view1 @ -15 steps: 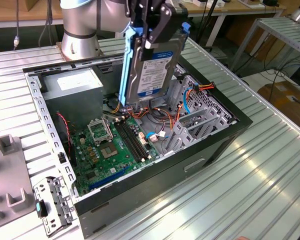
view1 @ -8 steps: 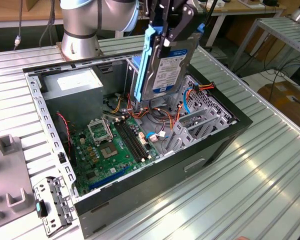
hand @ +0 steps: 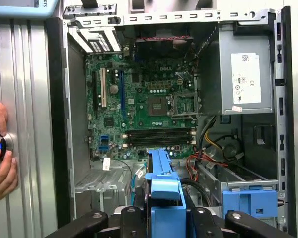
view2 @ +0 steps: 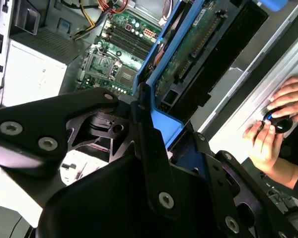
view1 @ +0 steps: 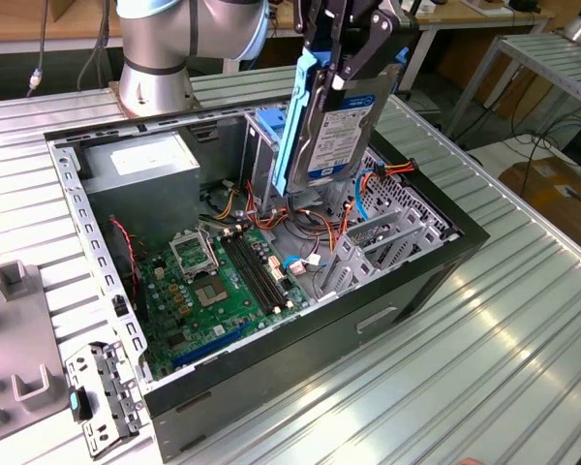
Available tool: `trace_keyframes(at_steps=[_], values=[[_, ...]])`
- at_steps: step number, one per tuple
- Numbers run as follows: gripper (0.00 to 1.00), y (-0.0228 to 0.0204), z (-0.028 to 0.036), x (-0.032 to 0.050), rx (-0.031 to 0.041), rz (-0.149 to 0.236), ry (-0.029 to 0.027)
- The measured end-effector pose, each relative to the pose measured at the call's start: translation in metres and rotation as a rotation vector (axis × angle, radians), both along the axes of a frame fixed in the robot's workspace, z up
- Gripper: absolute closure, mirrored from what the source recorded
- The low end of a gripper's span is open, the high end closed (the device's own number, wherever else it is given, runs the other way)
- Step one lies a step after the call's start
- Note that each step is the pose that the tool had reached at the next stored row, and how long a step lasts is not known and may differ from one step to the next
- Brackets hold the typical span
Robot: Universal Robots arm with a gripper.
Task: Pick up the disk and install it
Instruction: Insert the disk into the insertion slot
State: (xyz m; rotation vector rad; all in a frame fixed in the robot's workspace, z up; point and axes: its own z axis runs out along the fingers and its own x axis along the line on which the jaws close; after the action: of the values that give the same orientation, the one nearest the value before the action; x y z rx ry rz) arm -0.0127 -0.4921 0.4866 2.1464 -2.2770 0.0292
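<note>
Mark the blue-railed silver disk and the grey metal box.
Blue-railed silver metal disk (view1: 349, 134): exterior view, white label.
Grey metal box (hand: 247, 74): first wrist view, white sticker.

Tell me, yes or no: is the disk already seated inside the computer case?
No: in the exterior view the gripper holds the disk in the air above the open computer case.

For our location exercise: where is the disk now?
The disk hangs nearly upright in the hand over the open computer case, on the exterior view's right of the power supply.

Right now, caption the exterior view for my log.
Gripper holds the disk on edge above the open computer case.
</note>
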Motion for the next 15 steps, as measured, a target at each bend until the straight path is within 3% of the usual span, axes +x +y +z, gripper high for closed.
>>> trace_keyframes(at_steps=[1, 6, 8, 10, 15], values=[[0.63, -0.0026, -0.0002, 0.0003, 0.0001, 0.0, 0.0], [0.63, -0.0403, -0.0031, 0.0033, 0.0001, 0.0, -0.0001], [0.63, -0.0518, -0.0044, 0.0075, 0.0001, 0.0, -0.0001], [0.63, -0.0552, -0.0054, 0.0195, 0.0001, 0.0, 0.0], [0.63, -0.0562, -0.0063, 0.0407, 0.0002, 0.0, 0.0]])
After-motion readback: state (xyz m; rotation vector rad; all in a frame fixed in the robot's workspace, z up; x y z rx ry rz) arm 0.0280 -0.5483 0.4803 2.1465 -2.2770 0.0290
